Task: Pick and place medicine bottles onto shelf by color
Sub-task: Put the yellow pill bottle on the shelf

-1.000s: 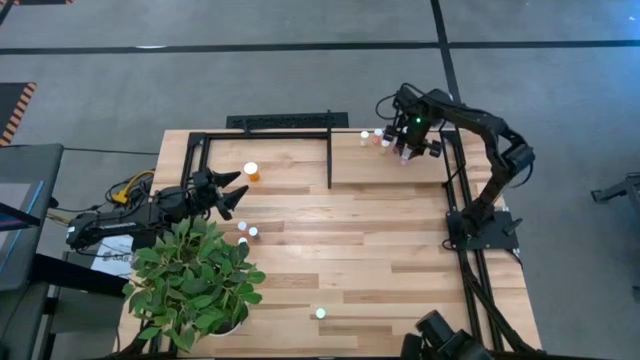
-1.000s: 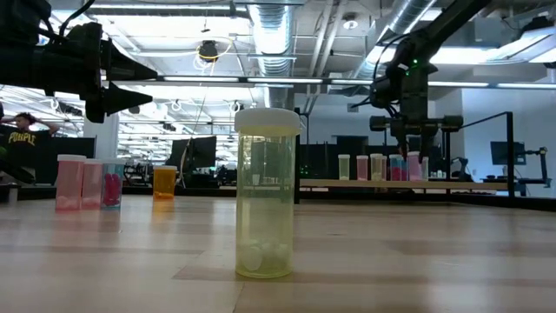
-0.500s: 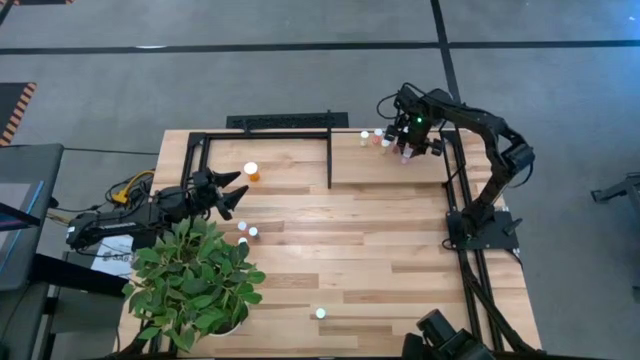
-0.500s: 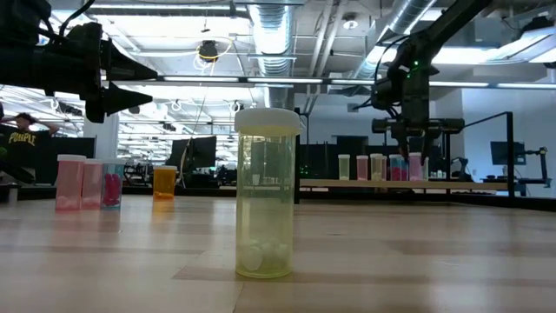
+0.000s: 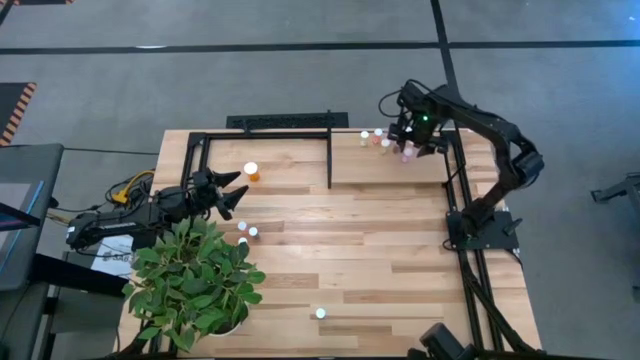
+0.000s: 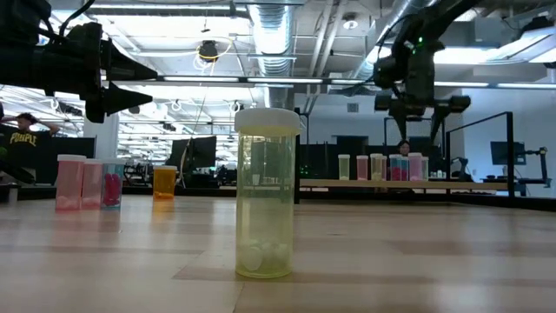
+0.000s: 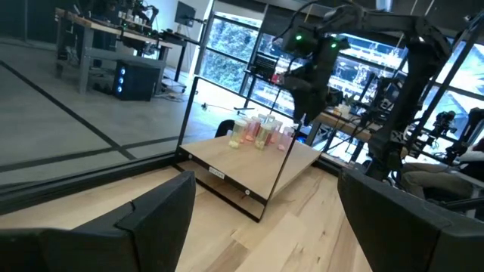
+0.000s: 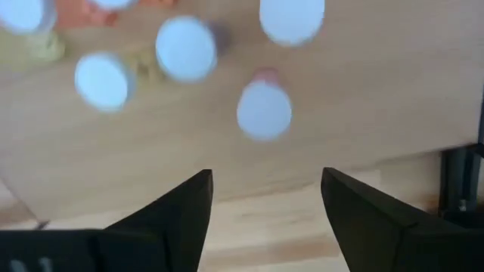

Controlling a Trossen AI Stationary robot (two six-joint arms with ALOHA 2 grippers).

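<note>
Medicine bottles (image 5: 385, 141) cluster on the shelf (image 5: 390, 165) at the upper right of the high view, under the empty, spread right gripper (image 5: 414, 141)

Largest first: the striped tabletop (image 5: 350, 260) fills the middle of the high view, a leafy plant (image 5: 195, 275) sits at its lower left, and the pale shelf board lies inside black frame bars at the upper right. Right gripper hangs above the vial cluster, fingers apart and touching none; its wrist view looks down on white caps (image 8: 264, 110). Left gripper (image 5: 232, 192) waits at the left edge, jaws parted and empty. An orange bottle (image 5: 251, 172) stands just beside it at upper left, three small vials (image 5: 247, 233) lie near the plant, and one yellow vial (image 5: 320, 313) stands alone at the bottom centre
</note>
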